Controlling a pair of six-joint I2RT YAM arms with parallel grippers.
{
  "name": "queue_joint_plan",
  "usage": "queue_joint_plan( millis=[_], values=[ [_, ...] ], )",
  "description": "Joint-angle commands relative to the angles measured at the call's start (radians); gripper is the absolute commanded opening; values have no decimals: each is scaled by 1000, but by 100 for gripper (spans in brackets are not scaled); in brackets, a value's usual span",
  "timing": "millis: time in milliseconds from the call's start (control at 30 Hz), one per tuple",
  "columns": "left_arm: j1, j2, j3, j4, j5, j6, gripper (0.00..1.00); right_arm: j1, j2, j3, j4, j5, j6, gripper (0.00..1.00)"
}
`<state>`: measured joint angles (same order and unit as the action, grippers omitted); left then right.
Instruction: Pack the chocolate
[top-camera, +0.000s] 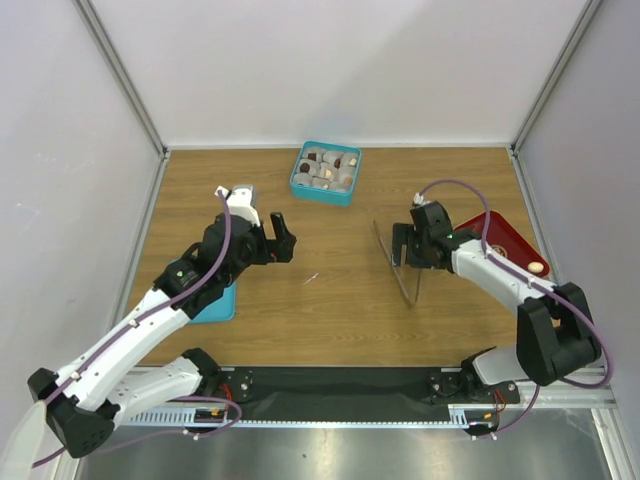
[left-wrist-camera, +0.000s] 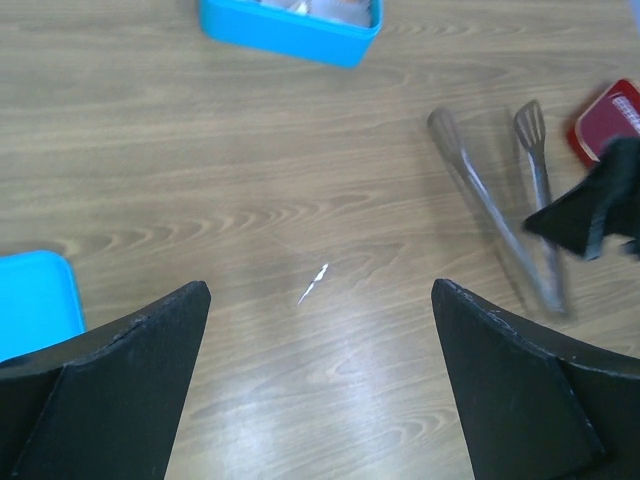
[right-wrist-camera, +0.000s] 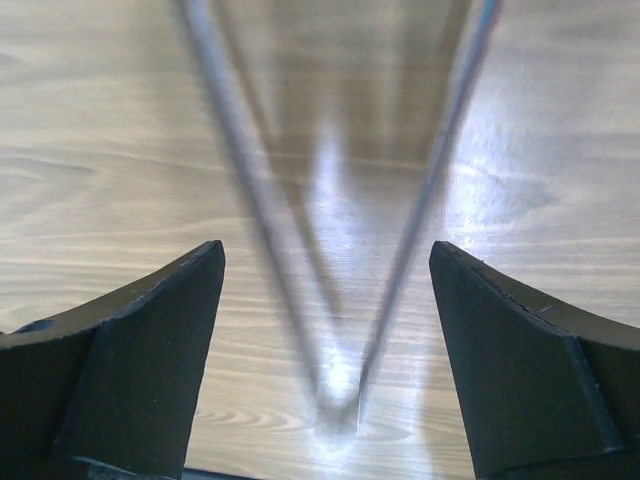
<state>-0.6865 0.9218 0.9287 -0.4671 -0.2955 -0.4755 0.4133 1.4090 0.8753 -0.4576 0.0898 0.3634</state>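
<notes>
White walls (top-camera: 300, 70) close in a wooden desk (top-camera: 340, 320). Toward its left side lies a flat blue lid (top-camera: 218, 303). Just past it my left pincer (left-wrist-camera: 320, 287) hangs above bare wood, jaws spread as wide as they go, holding nothing. At the far middle sits the teal box (top-camera: 320, 195), and most of the chocolate (top-camera: 326, 172) is already in it. Right of centre the long metal tweezers (left-wrist-camera: 500, 215) have just been let go and are still dropping onto the desk, their joined end toward the near edge and their two arms fanning away. My right pincer (right-wrist-camera: 325, 250) is directly over them, jaws wide, one finger on each side of the V and neither pad touching metal, so I grip nothing. Further right is the red tray (top-camera: 497, 235), with one pale piece (top-camera: 537, 267) at its near corner, well apart from the box. I judge the step in hand to be putting down the tweezers. Were I to take them up again, I should keep the V centred between my pads and come down until they flank both arms partway along, not at the joint. Then I should close slowly and evenly, stopping before the tips meet. An off-centre bite could send one arm skating on the smooth wood and twist the tool. Too hard a squeeze would leave no travel for pinching the chocolate.
</notes>
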Motion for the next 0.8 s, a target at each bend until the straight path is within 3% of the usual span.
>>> queue_joint_plan(
  millis=[0,200,367,533,667,767],
  values=[
    [27,6,50,-63,2,-35,100,-13,-64,108,-59,10,-1,90],
    [53,129,128,-240,-62,3,99,-45,-125,183,-137,-27,3,90],
    [122,265,144,-332,-143,21,93,-50,-263,208,-147,-79,-3,89],
    [215,408,61,-282,-97,12,84,-51,-398,189,-124,-137,-24,89],
    [312,439,3,-168,65,17,77,-53,-493,168,-119,-137,-43,89],
    [337,451,-7,-168,23,32,70,-54,-539,145,-113,-142,-27,89]
  ],
)
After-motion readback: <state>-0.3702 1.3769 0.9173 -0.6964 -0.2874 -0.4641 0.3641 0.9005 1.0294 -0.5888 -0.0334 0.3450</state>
